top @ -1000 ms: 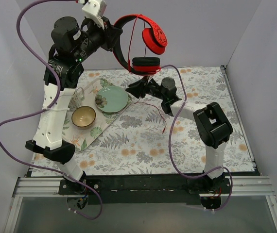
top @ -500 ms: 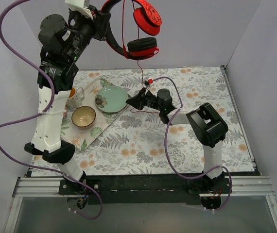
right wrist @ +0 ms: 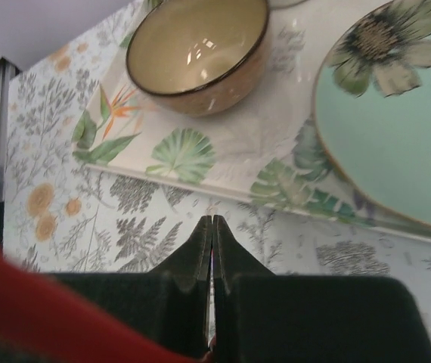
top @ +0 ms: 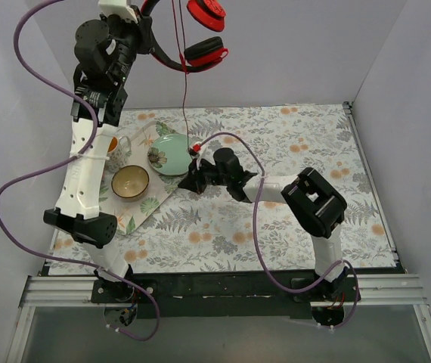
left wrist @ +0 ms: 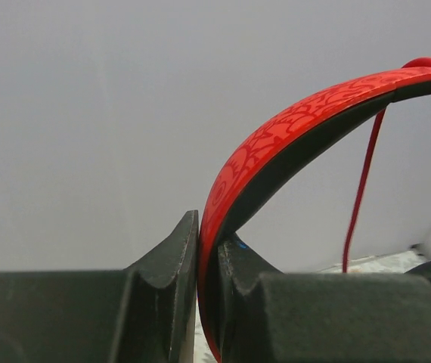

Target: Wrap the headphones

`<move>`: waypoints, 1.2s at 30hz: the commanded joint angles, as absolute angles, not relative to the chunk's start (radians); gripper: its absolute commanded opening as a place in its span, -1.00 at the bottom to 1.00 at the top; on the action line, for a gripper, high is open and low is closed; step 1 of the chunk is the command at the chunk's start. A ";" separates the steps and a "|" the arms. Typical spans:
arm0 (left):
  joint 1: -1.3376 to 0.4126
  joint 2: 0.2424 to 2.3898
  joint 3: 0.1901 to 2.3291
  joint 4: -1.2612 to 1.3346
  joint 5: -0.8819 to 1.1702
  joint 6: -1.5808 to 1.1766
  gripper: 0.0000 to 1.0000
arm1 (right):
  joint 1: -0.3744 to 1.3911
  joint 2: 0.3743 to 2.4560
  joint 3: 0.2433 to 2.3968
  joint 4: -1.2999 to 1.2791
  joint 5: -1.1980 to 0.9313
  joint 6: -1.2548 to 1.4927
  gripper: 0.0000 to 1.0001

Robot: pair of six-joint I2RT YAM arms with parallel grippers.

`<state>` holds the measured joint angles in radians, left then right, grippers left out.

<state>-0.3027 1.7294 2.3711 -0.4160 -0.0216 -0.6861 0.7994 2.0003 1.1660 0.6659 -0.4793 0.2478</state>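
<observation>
1. My left claw (left wrist: 199, 227) is clamped on the headband (left wrist: 276, 140) of the headphones (top: 204, 53), held high.
2. My right claw (right wrist: 212, 223) (low, near the desk (top: 314, 136)) is closed on the cable (top: 184, 83), which runs vertically above it.

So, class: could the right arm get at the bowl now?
Probably not: the bowl lies close ahead, unobstructed, but the right gripper is shut on the cable of the headphones.

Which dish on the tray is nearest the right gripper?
The teal flowered plate; its rim lies just beside the right gripper, while the tan bowl sits farther left.
</observation>
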 commanded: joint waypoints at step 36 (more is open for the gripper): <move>-0.342 1.612 1.309 0.214 -0.155 0.252 -1.00 | 0.706 1.611 1.877 -0.456 0.074 -0.275 -0.97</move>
<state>-0.3119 1.7531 1.3453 0.2028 -0.2192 0.2153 0.7818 1.5890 1.7691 -0.4614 0.0303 -0.2237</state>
